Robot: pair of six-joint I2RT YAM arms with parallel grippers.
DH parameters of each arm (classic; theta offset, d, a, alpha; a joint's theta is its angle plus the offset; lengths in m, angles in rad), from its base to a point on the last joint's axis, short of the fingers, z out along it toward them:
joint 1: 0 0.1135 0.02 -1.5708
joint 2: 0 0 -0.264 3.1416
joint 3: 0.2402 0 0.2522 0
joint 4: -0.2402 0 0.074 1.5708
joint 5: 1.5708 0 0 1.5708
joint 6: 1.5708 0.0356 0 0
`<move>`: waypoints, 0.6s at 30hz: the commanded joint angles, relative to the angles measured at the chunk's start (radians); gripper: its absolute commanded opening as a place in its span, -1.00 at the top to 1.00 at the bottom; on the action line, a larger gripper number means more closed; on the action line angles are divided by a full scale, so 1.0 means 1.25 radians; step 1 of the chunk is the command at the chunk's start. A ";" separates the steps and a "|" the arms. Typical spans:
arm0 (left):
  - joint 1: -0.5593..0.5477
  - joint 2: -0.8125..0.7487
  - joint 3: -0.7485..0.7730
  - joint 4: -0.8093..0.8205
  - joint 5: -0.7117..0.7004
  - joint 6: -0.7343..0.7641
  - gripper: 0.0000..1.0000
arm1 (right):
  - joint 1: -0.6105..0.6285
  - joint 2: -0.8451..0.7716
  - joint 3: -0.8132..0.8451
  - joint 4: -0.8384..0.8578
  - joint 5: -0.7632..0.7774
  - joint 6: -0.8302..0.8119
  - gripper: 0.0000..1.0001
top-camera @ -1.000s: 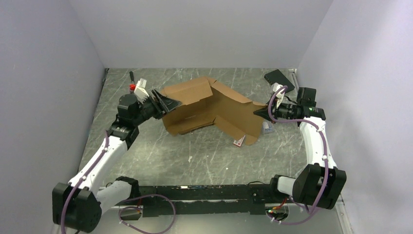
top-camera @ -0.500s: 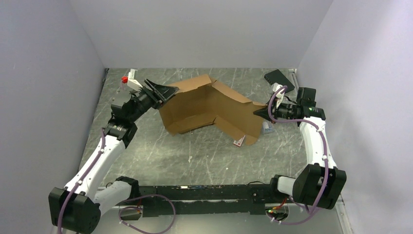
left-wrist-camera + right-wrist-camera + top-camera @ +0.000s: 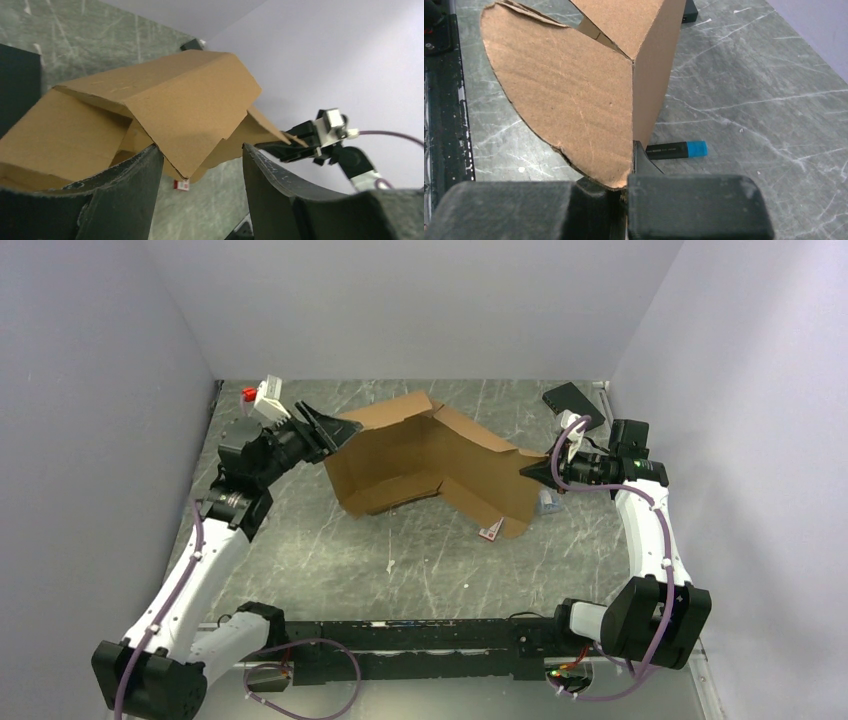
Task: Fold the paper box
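Note:
The paper box (image 3: 430, 465) is brown cardboard, half folded, with its left wall raised and a flap stretched out to the right. My left gripper (image 3: 335, 430) is open at the box's upper left corner. In the left wrist view a corner of the paper box (image 3: 175, 95) dips between the left gripper's (image 3: 202, 150) spread fingers without being clamped. My right gripper (image 3: 530, 470) is shut on the rounded right flap. In the right wrist view the right gripper (image 3: 629, 175) pinches that flap's edge, and the paper box (image 3: 569, 90) rises in front of it.
A black marker with a blue cap (image 3: 676, 149) lies on the table under the right flap. A small red and white item (image 3: 490, 531) sits by the box's near edge. A flat black box (image 3: 572, 402) lies at the back right. Walls close in on three sides.
My left arm has lifted, its open gripper staying at the box's upper left corner. The right gripper kept still.

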State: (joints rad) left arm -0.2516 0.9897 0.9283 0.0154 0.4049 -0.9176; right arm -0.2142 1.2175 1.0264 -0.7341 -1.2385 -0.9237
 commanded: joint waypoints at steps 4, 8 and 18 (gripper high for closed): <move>0.003 -0.084 0.045 -0.186 -0.018 0.222 -0.30 | 0.003 -0.011 0.029 0.048 -0.087 0.091 1.00; 0.003 -0.134 0.047 -0.270 -0.063 0.297 -0.33 | 0.003 -0.017 0.022 0.108 -0.091 0.190 1.00; 0.004 -0.328 -0.133 -0.277 -0.206 0.393 -0.81 | 0.002 0.004 0.030 0.141 -0.103 0.274 1.00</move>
State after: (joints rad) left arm -0.2508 0.6476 0.8608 -0.3248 0.2817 -0.5030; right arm -0.2142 1.2175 1.0271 -0.6193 -1.2938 -0.6403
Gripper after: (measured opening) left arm 0.827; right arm 0.018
